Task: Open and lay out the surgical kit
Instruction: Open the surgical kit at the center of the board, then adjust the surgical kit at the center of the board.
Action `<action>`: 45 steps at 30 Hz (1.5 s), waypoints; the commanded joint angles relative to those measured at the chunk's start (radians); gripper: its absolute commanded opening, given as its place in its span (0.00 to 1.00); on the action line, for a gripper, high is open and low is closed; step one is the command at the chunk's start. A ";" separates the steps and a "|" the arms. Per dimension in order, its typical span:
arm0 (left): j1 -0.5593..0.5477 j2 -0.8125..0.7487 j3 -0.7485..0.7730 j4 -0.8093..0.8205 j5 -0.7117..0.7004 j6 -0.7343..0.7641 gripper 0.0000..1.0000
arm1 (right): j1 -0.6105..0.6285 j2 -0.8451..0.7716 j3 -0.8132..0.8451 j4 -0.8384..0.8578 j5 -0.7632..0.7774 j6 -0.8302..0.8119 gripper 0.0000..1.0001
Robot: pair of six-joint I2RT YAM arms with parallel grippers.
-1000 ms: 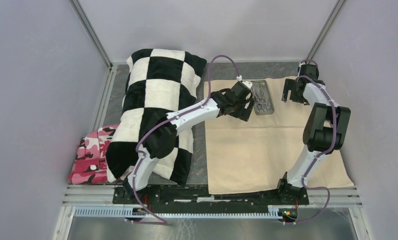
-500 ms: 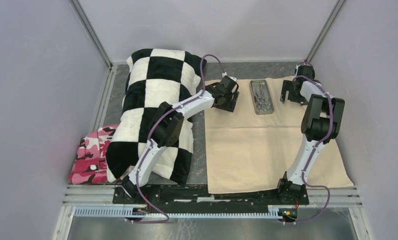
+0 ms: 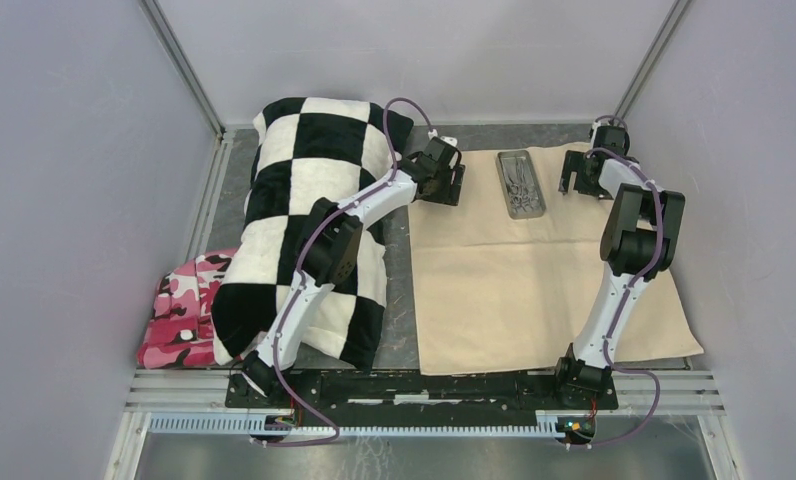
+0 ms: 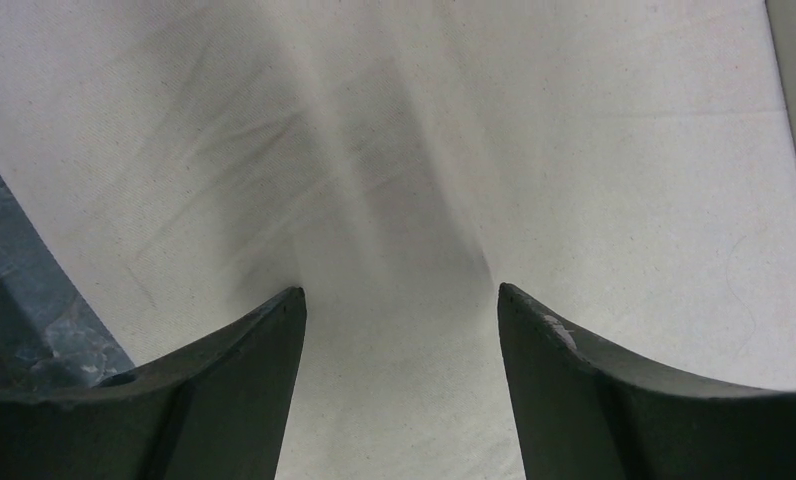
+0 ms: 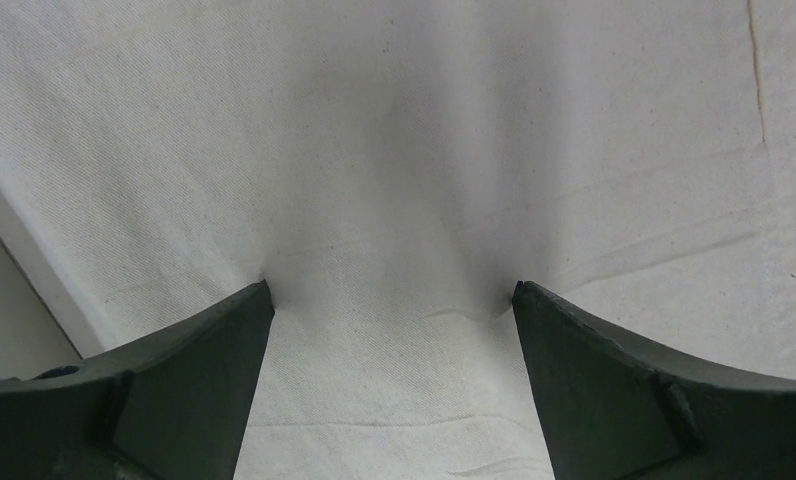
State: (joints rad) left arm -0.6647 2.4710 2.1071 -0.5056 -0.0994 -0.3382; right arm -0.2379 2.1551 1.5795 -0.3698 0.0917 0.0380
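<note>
Beige, limp; judged the cloth wrap (image 3: 534, 290) light, prone to bunching, best pinched at a corner; found left gripper (image 4: 399, 295) and right gripper (image 5: 392, 290) fingers (image 5: 174, 380) spread, grasping nothing.

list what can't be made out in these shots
- Tools in the tray: top view, too small to count or tell apart.
- Pink cloth: top view, right part hidden under the pillow.
- Tray: left wrist view, cut off by the right edge.
- Fingertips of the left gripper and right gripper: top view, hidden under their own wrists.
</note>
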 commanded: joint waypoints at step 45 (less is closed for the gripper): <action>-0.558 -0.775 -1.249 0.320 -0.028 -0.203 0.91 | 0.047 -1.085 -1.104 -0.033 -0.002 0.274 0.98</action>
State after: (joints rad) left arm -1.2293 1.7393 1.0119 -0.2264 -0.0441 -0.4572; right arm -0.2054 1.1297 0.5621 -0.4168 0.0872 0.2363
